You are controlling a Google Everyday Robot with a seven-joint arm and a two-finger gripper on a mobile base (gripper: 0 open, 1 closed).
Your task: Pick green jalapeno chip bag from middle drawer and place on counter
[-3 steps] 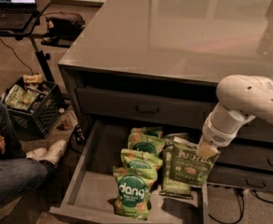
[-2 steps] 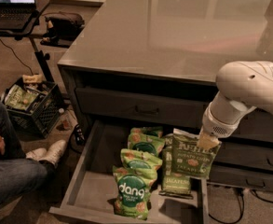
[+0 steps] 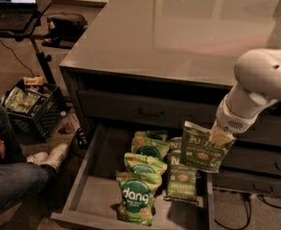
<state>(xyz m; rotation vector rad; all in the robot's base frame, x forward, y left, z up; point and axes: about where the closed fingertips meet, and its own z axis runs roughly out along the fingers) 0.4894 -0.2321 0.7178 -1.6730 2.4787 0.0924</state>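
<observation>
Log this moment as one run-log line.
phase: lift | pincer: shut on olive-green foil jalapeno chip bag | bag: hanging above dark-grey middle drawer | glossy grey counter: not yet reached

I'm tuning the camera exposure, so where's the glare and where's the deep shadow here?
Camera view: pale glare on the counter, mostly its far half; the middle drawer is dim, darkest under the cabinet front; the gripper, over the drawer's right side, grips the green jalapeno chip bag, evenly lit.
</observation>
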